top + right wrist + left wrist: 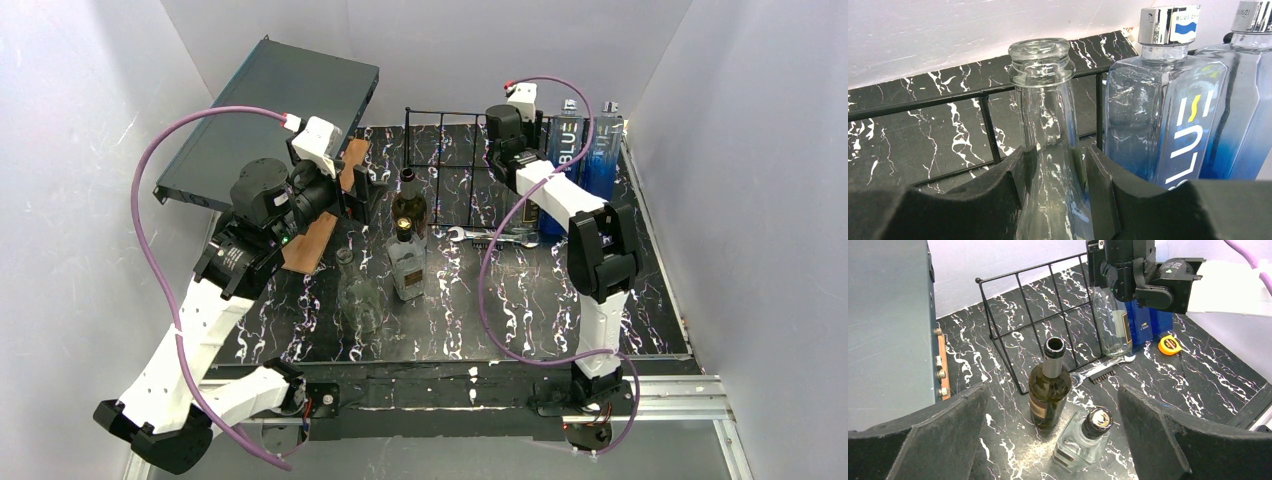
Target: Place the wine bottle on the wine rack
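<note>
The wine rack (447, 168), a black wire frame, stands at the back centre and also shows in the left wrist view (1034, 307) and in the right wrist view (923, 102). A dark olive wine bottle (408, 204) with an open mouth stands upright in front of it (1049, 390). My left gripper (358, 192) is open and empty, just left of that bottle (1053, 440). My right gripper (506, 152) is shut on the neck of a clear glass bottle (1045, 115), which stands upright near the rack's middle.
A square clear liquor bottle (407, 268) with a black cap stands near the wine bottle. Two blue bottles (583, 150) stand at the back right. A wrench (490, 237), an orange tape measure (1168, 345), another clear glass (360, 300) bottle, a wooden board (322, 220) and a grey flat box (270, 120) are around.
</note>
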`<state>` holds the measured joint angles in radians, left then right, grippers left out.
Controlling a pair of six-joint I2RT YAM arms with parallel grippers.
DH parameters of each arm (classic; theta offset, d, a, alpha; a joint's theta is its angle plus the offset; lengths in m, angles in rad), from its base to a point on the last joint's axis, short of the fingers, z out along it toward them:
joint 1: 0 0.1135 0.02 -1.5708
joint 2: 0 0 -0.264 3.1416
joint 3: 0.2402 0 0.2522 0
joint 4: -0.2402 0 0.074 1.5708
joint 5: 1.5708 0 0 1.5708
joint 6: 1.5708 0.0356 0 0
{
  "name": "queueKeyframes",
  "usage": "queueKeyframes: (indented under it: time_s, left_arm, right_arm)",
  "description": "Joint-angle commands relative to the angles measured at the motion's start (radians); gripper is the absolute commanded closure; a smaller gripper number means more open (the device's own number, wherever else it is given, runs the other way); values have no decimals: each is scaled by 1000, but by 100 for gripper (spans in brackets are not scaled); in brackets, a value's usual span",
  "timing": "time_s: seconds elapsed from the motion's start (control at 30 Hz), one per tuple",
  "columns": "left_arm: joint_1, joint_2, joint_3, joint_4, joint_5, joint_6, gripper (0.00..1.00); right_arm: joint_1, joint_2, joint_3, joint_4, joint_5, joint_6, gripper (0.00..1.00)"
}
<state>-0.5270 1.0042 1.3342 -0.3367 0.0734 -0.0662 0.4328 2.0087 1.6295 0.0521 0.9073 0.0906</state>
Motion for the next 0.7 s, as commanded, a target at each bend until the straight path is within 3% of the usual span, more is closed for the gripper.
queueKeyframes:
  time_s: [0.0,0.1,0.67]
  left_arm:
    - [-7,-23,-1,19,-9,11,1]
    - [-8,-27,-4,19,-11,11,1]
    - [-8,-27,-4,22,-6,9,1]
  right_arm:
    - [11,32,16,-51,-22,62,52]
    - [11,34,24,-77,-22,56,49]
    - [67,-63,34,-174,-49,18,15]
